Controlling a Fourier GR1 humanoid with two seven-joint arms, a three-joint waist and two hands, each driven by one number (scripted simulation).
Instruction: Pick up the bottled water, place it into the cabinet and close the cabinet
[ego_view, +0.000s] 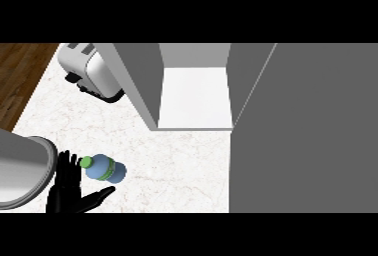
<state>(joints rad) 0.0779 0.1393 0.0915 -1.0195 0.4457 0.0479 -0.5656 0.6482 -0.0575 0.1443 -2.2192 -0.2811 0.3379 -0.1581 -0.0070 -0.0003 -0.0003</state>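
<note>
A small blue water bottle (105, 169) with a green cap and green band stands on the white marble counter at lower left. My left hand (71, 190) is open right beside it, fingers straight up along the bottle's left side and thumb spread out below it, apart from the bottle or barely touching; I cannot tell which. The cabinet (193, 95) stands open behind, showing a white shelf between grey walls. Its large grey door (303, 130) swings out over the right part of the view. My right hand does not show.
A silver toaster (92, 70) sits at the back left next to the cabinet's left wall. A grey rounded object (22, 170) fills the lower left edge. Dark wood floor (18, 75) lies beyond the counter's left edge.
</note>
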